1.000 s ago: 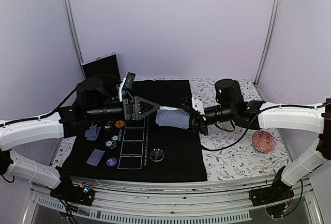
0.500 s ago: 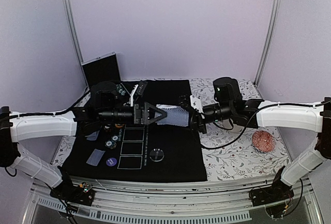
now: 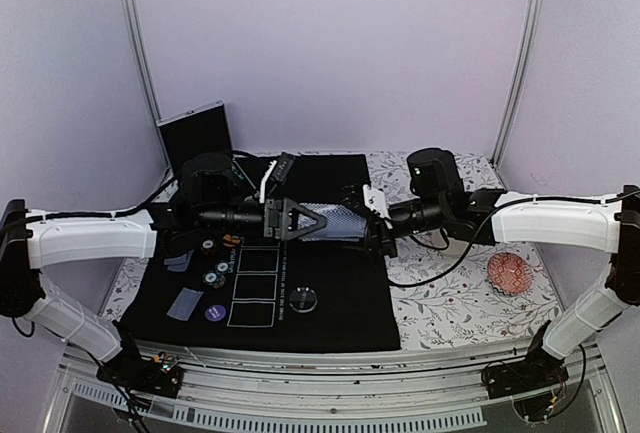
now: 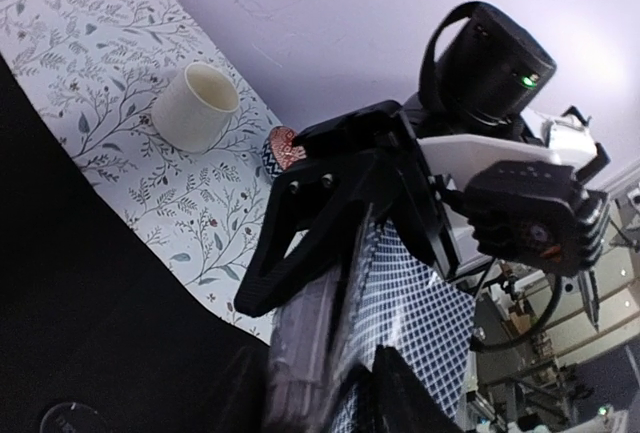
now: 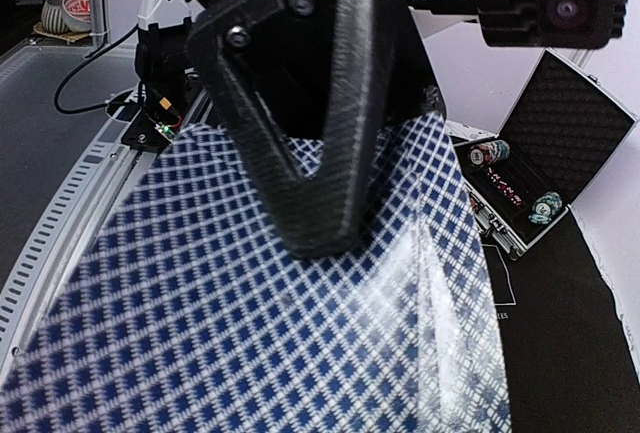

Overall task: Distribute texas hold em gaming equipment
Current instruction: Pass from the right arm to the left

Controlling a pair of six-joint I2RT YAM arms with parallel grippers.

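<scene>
Left fingers (image 3: pixel 298 221) and right fingers (image 3: pixel 376 227) each pinch opposite ends of the playing cards (image 3: pixel 340 220), midair.

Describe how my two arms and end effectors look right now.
The left arm and right arm have white shells, black joints and black cables trailing along each. The left end effector has black triangular open-frame fingers in carbon weave; the right end effector is black with a white bracket.
</scene>
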